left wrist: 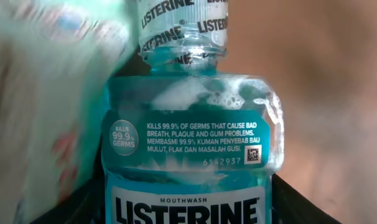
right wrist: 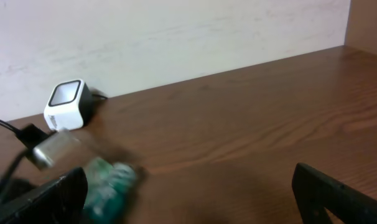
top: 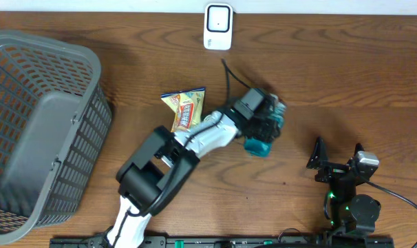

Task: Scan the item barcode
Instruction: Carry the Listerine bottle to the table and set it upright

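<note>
1. The left gripper [top: 267, 126] is clamped on the Listerine bottle [left wrist: 188, 155]. The bottle sits between its jaws, with the label and a small square code facing the wrist camera.
2. The scanner [top: 217, 26] stands well beyond that gripper, off to its left and apart from the bottle.
3. A snack packet [top: 184, 110] lies just left of the gripping arm.
4. The right gripper [top: 338, 160] holds nothing, its jaws spread wide. It sits near the bottle, to the left gripper's right.
</note>
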